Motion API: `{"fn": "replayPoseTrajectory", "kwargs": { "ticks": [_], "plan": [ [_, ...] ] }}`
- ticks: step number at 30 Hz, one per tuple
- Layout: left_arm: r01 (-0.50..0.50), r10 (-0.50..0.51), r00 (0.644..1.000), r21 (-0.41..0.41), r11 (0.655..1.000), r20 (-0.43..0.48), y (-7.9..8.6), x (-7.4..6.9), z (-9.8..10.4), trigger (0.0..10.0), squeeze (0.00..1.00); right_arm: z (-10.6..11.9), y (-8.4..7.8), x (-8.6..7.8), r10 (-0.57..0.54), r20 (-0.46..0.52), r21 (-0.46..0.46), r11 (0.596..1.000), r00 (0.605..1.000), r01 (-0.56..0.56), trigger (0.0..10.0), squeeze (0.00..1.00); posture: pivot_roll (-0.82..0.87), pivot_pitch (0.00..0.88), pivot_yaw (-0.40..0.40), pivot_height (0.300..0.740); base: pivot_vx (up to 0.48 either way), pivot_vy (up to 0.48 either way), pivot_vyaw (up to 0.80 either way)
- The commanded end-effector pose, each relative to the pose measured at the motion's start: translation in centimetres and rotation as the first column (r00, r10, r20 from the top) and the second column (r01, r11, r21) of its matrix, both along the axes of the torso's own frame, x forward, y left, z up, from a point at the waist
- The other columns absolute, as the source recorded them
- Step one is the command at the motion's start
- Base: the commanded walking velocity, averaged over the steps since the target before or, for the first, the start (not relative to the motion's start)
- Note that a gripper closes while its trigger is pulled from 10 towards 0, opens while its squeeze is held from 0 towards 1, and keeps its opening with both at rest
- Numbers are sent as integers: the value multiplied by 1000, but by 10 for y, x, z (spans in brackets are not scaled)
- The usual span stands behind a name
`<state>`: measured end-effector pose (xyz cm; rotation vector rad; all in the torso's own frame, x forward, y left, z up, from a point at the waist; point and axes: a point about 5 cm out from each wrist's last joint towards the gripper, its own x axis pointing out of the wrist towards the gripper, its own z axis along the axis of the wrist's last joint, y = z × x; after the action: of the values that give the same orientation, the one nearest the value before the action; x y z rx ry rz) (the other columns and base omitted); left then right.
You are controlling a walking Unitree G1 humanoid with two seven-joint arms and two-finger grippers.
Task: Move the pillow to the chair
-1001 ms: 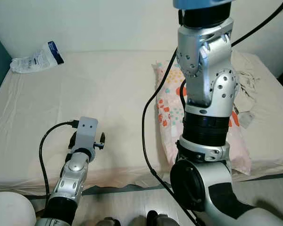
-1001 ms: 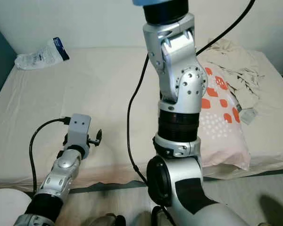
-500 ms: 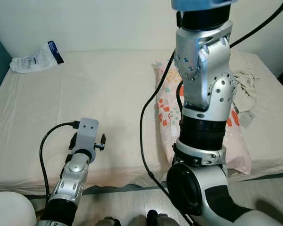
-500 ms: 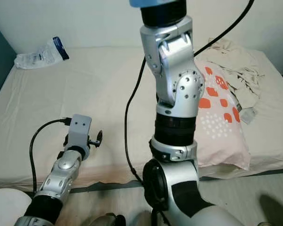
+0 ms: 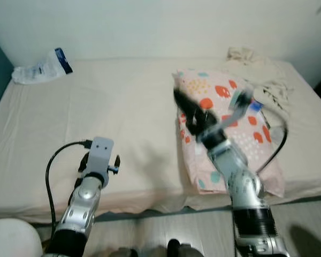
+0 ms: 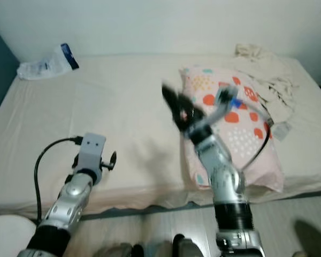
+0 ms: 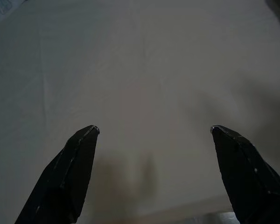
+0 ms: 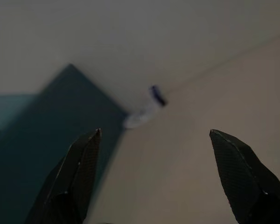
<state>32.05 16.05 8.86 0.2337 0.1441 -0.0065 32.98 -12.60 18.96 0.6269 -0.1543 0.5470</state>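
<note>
On rumpled bedsheet (image 5: 112,107), plump spotted pillow (image 5: 241,139) lies.

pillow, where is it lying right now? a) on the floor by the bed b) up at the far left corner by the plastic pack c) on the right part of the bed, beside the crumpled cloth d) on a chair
c: the pillow with red and teal spots lies on the bed at its right part, next to the crumpled cloth, with the right gripper high above its left edge, not holding it.

Two silver jointed metal arms carry black bands near their bases. A grey box-shaped wrist camera mount (image 5: 100,151) has a looping black cable (image 5: 52,166) plugged in at its 9 o'clock side. Each gripper's long black fingers (image 7: 67,175) taper to points.
</note>
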Motion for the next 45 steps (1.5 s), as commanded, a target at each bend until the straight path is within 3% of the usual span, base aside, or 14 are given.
{"fn": "replayPoseTrajectory", "kwargs": {
  "ticks": [1, 2, 3, 4, 6, 9, 11, 12, 14, 15, 16, 21, 22, 45],
  "plan": [
    [-7, 8, 998, 12, 1000, -56, 2, -8, -18, 10000, 0, -35, -9, -5, -100, -83, -165, 983, 992, 85, 10000, 0, -20, 179, -19, 740, 0, 0, 0],
    [-22, 23, 997, 4, 1000, -72, 2, -9, -23, 10000, 0, -59, -18, -10, -162, -136, -254, 959, 977, 124, 10000, 0, -13, 169, -20, 740, 0, 0, 0],
    [-22, 23, 997, 4, 1000, -72, 2, -9, -23, 10000, 0, -59, -18, -10, -162, -136, -254, 959, 977, 124, 10000, 0, -13, 169, -20, 740, 0, 0, 0],
    [-29, 30, 996, 11, 1000, -86, 3, -12, -28, 10000, 0, -79, -26, -17, -228, -162, -361, 919, 960, 157, 10000, 0, -10, 165, -17, 740, 0, 0, 0],
    [-38, 41, 994, 26, 999, -101, 5, -16, -35, 10000, 0, -102, -35, -27, -307, -176, -475, 859, 935, 192, 10000, 0, -18, 150, -11, 740, 0, 0, 0],
    [-47, 50, 993, 36, 998, -109, 6, -18, -39, 10000, 0, -115, -39, -32, -356, -193, -531, 822, 914, 208, 10000, 0, -23, 140, -8, 740, 0, 0, 0],
    [-60, 64, 992, 40, 997, -113, 9, -22, -43, 10000, 0, -137, -47, -42, -429, -209, -615, 756, 879, 224, 10000, 0, -18, 122, -10, 740, 0, 0, 0],
    [-60, 64, 992, 40, 997, -113, 9, -22, -43, 10000, 0, -137, -47, -42, -429, -209, -615, 756, 879, 224, 10000, 0, -18, 122, -10, 740, 0, 0, 0],
    [-58, 61, 993, 27, 998, -104, 8, -24, -44, 10000, 0, -146, -52, -46, -470, -179, -684, 691, 864, 234, 10000, 0, -17, 112, -13, 740, 0, 0, 0],
    [-58, 61, 993, 27, 998, -104, 8, -24, -44, 10000, 0, -146, -52, -46, -470, -179, -684, 691, 864, 234, 10000, 0, -17, 112, -13, 740, 0, 0, 0],
    [-47, 47, 994, -6, 999, -97, 6, -24, -44, 10000, 0, -149, -53, -47, -499, -157, -721, 647, 853, 246, 10000, 0, -21, 106, -13, 740, 0, 0, 0],
    [-22, 23, 995, 12, 1000, -100, 5, -24, -45, 10000, 0, -151, -52, -46, -509, -131, -755, 607, 851, 247, 10000, 0, -21, 96, -14, 740, 0, 0, 0],
    [-33, 35, 994, 18, 999, -100, 6, -24, -46, 10000, 0, -152, -50, -45, -495, -96, -787, 569, 864, 239, 10000, 0, -23, 90, -16, 740, 0, 0, 0],
    [-52, 51, 998, -10, 999, -44, 0, -13, -36, 10000, 0, -155, -39, -36, -425, -49, -807, 550, 904, 215, 10000, 0, -33, 71, -31, 740, 0, 0, 0]
  ]
}}
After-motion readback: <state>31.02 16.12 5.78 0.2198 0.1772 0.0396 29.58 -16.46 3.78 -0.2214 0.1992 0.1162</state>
